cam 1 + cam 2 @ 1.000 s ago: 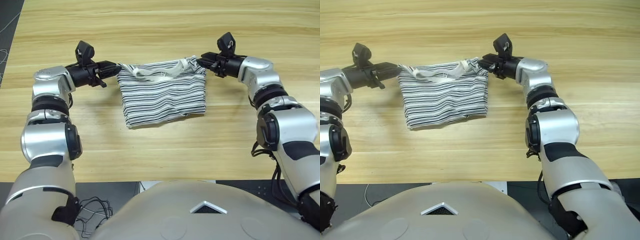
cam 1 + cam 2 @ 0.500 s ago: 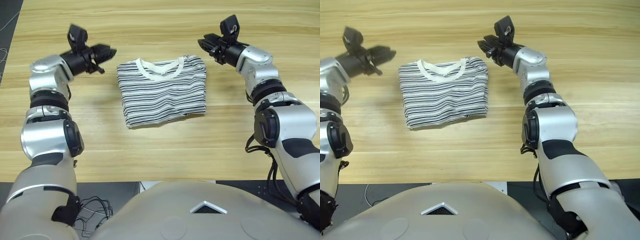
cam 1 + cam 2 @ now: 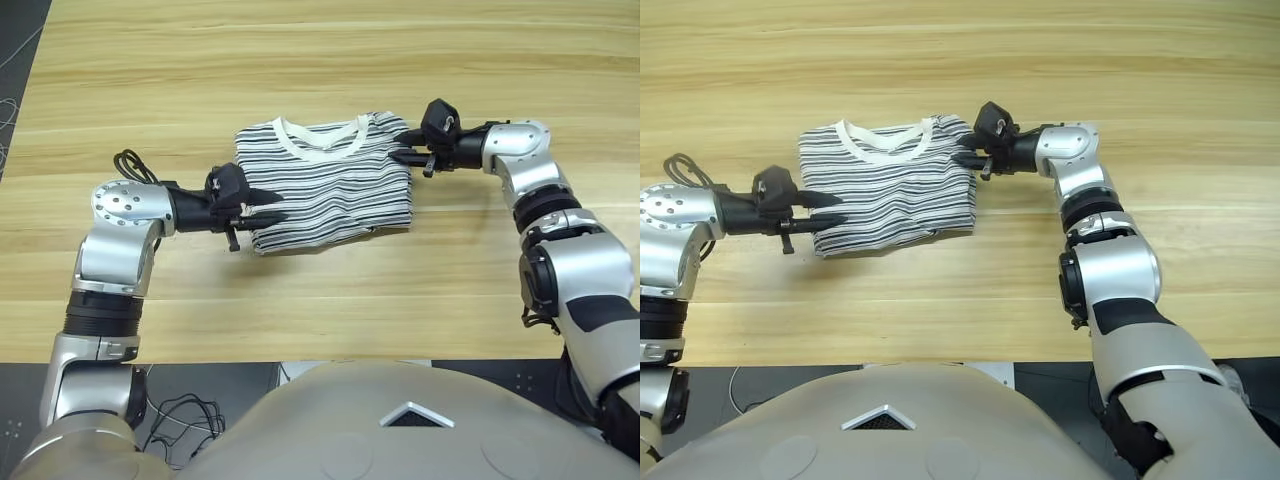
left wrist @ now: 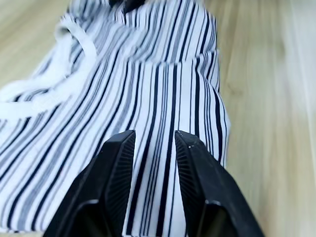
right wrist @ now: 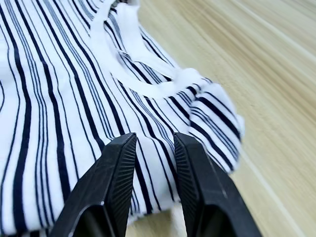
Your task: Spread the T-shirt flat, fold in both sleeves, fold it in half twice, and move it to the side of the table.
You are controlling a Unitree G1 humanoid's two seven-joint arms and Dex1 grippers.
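Folded striped T-shirt (image 3: 325,185) lies on the wooden counter (image 3: 300,60) between both claws | left claw (image 3: 277,207) slightly parted, empty, tips at its near corner | right claw (image 3: 400,148) slightly parted, empty, against the opposite edge

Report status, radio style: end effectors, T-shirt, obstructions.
Left end effector open at near left corner of T-shirt. Right end effector open at its right edge. T-shirt folded, centred on table, not yet moved aside. Nothing blocking.

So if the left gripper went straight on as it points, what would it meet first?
The T-shirt: the left gripper points into its near left corner, seemingly right at the fabric edge.
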